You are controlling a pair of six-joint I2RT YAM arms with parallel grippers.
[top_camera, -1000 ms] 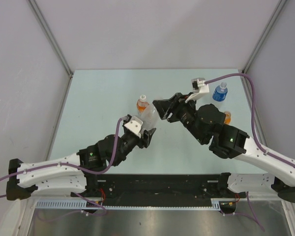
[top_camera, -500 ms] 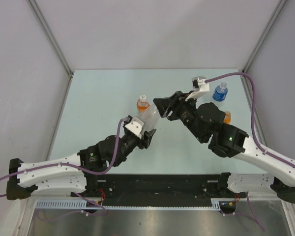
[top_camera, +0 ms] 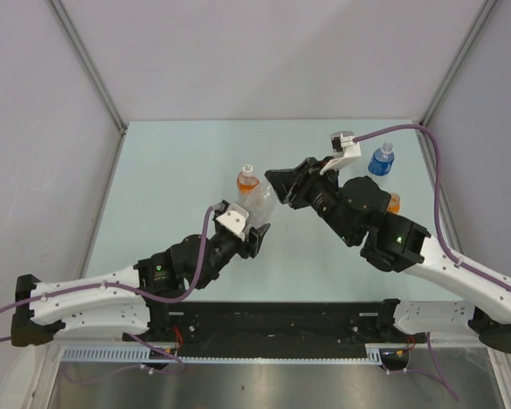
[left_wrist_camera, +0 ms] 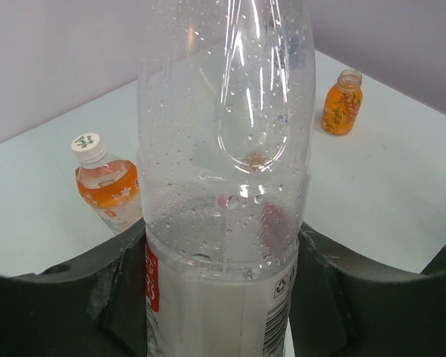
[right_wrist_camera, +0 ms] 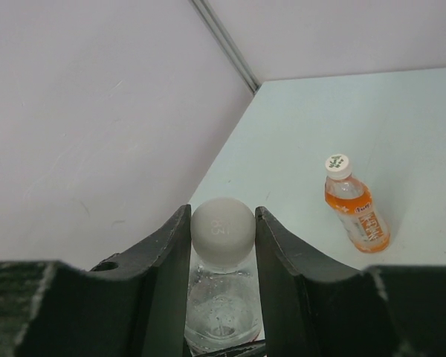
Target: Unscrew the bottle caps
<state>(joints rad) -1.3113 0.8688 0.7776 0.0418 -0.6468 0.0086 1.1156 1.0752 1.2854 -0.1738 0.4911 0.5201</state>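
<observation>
A clear bottle (left_wrist_camera: 227, 149) with a white and red label is held upright above the table, and my left gripper (left_wrist_camera: 223, 256) is shut on its lower body. Its round white cap (right_wrist_camera: 222, 232) sits between the fingers of my right gripper (right_wrist_camera: 222, 223), both touching the cap's sides. Seen from above, the right gripper (top_camera: 278, 189) hangs over the top of the clear bottle (top_camera: 262, 203), with the left gripper (top_camera: 254, 228) just nearer. An orange drink bottle (right_wrist_camera: 357, 216) with a white cap (right_wrist_camera: 338, 165) stands just behind it, untouched.
A small orange bottle (left_wrist_camera: 342, 104) with an open neck stands to the right, partly behind the right arm (top_camera: 394, 203). A blue-labelled bottle (top_camera: 380, 160) stands near the back right corner. Grey walls enclose the table (top_camera: 170, 170) on three sides.
The right gripper's jaws have closed in on the clear bottle's cap and its wrist has shifted slightly. The left arm and the bottle have stayed put.
</observation>
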